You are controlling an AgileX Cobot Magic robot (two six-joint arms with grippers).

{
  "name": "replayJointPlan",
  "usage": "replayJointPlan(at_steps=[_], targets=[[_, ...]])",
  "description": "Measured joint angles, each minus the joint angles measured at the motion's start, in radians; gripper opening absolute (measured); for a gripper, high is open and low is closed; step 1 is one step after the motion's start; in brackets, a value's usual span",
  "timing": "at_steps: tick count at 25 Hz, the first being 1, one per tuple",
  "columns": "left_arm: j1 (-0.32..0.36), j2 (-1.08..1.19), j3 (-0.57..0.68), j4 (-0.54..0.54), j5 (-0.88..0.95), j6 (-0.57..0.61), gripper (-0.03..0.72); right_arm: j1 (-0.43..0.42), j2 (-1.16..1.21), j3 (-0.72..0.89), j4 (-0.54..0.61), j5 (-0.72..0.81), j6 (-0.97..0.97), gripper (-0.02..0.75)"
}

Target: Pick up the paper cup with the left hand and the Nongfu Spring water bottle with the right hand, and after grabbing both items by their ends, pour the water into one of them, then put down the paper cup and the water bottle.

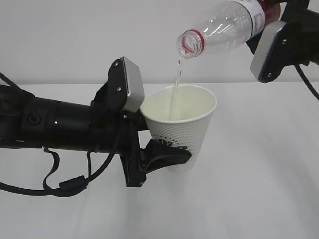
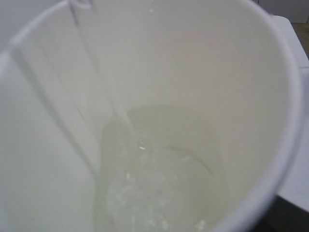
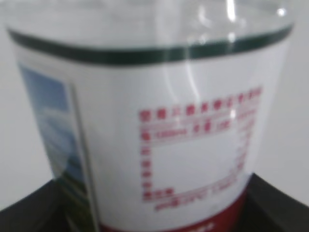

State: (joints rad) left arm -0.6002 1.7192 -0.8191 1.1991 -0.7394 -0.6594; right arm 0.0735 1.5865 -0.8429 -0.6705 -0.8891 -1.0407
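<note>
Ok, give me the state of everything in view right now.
cup: upright, held by left hand, part filled
bottle: capless, tipped mouth down over cup, held by right hand
water: thin stream falling into cup, pooling at the bottom

The white table (image 1: 259, 199) lies bare across the lower right and bottom of the frame, giving free passage there. At centre the paper cup (image 1: 182, 127) blocks the way, with the left arm (image 1: 60, 124) filling the left side. The tilted bottle (image 1: 224, 27) and the right arm (image 1: 289, 40) crowd the upper right, above the cup.
</note>
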Motion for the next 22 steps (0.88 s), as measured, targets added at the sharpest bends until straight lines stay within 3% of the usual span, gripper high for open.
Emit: replayJointPlan(at_steps=[22], targets=[[0.0, 0.005, 0.0, 0.0, 0.0, 0.0, 0.483, 0.0, 0.0, 0.0, 0.0, 0.0, 0.0, 0.522]])
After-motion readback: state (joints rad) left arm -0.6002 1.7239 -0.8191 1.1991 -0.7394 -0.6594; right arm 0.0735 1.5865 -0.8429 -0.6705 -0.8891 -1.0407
